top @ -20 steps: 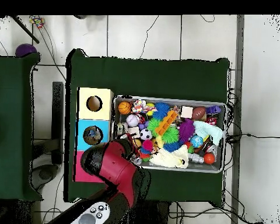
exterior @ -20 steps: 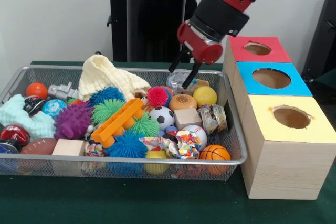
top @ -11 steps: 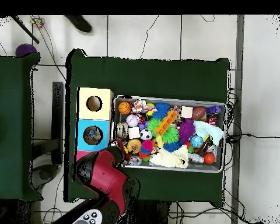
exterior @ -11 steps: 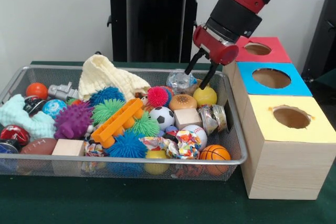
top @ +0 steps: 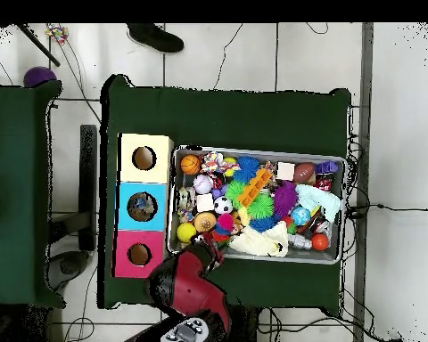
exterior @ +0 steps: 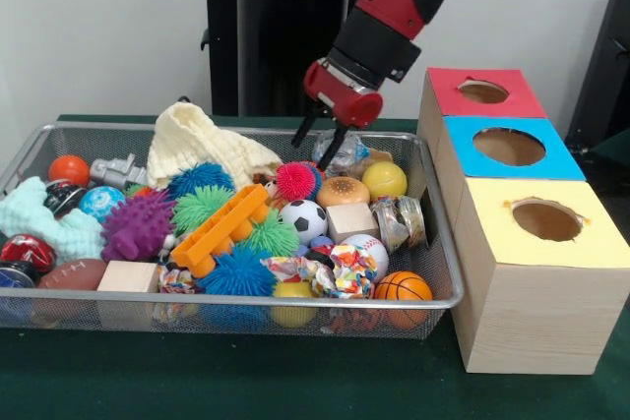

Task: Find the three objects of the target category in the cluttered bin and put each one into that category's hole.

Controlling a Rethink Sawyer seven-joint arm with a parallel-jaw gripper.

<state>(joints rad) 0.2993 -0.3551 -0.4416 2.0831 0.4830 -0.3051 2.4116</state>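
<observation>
Front view: hand [exterior: 324, 140], fingers fully open, empty, poised over the bin's [exterior: 448, 287] far edge above a clear crumpled wrapper [exterior: 335, 151], probably to pick. Target category unclear; red box [exterior: 481, 92], blue box [exterior: 509, 148], yellow box [exterior: 544, 220] stand beside the bin.

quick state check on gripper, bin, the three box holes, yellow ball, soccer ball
gripper: open, empty, above the bin's far side
bin: full of toys
red box hole: open
blue box hole: open
yellow box hole: open
yellow ball: resting in bin
soccer ball: resting in bin
</observation>
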